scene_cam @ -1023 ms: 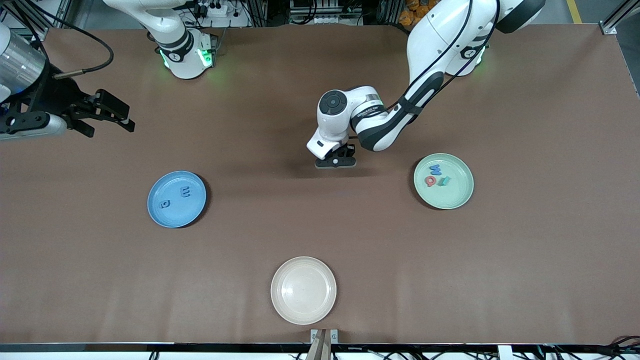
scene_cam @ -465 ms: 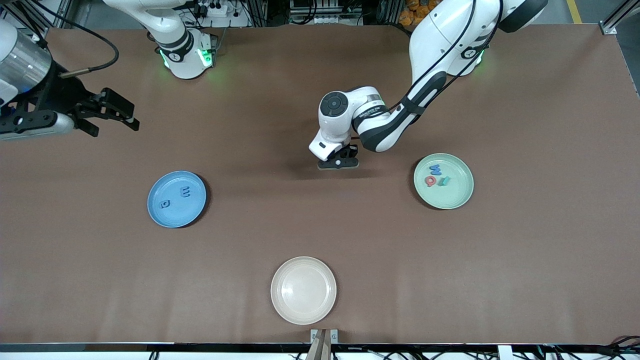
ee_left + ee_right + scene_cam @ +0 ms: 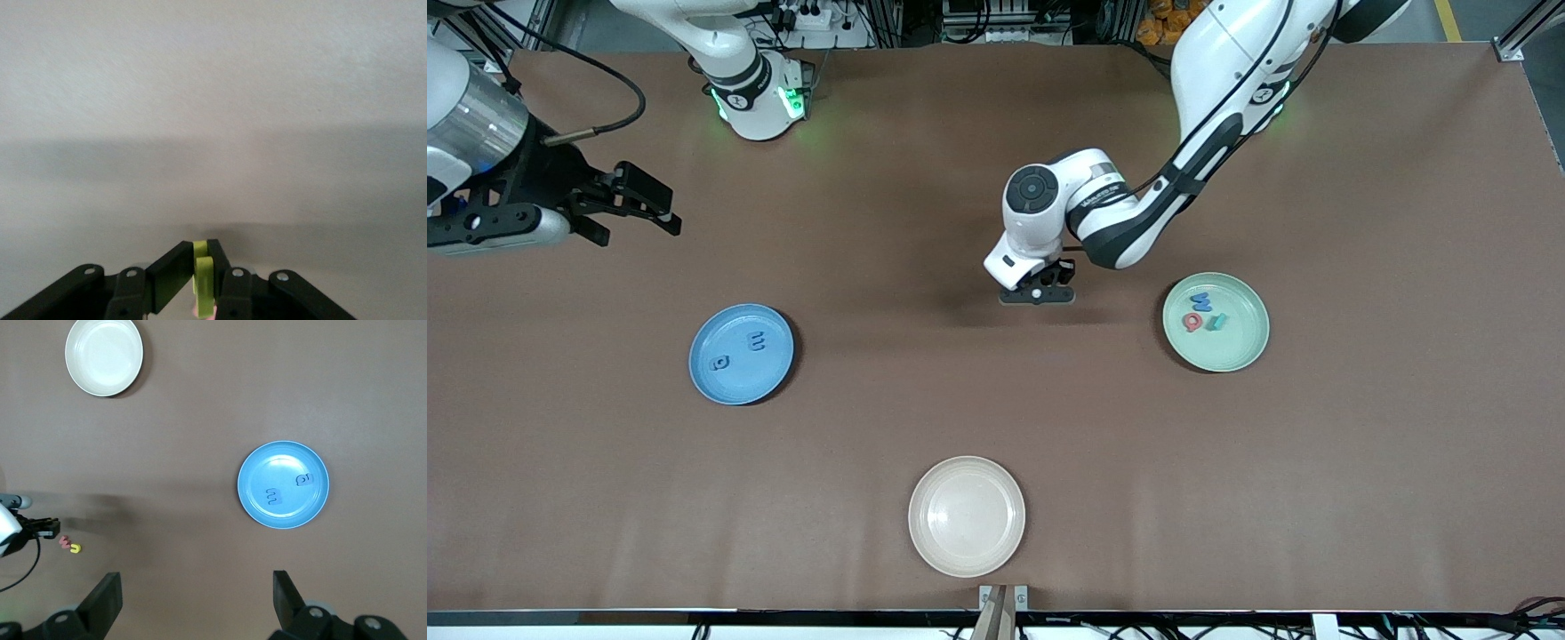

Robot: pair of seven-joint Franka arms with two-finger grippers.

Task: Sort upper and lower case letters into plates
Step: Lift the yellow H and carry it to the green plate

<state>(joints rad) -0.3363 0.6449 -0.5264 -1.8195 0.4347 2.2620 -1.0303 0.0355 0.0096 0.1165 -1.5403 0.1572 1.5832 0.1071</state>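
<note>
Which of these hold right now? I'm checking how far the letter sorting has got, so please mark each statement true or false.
1. The blue plate holds two blue letters. True.
2. The mint plate holds five letters. False: three letters lie in it.
3. The left gripper is shut on a yellow letter. True.
4. The right gripper grips a letter. False: it is open and holds nothing, over the table's right-arm end.
</note>
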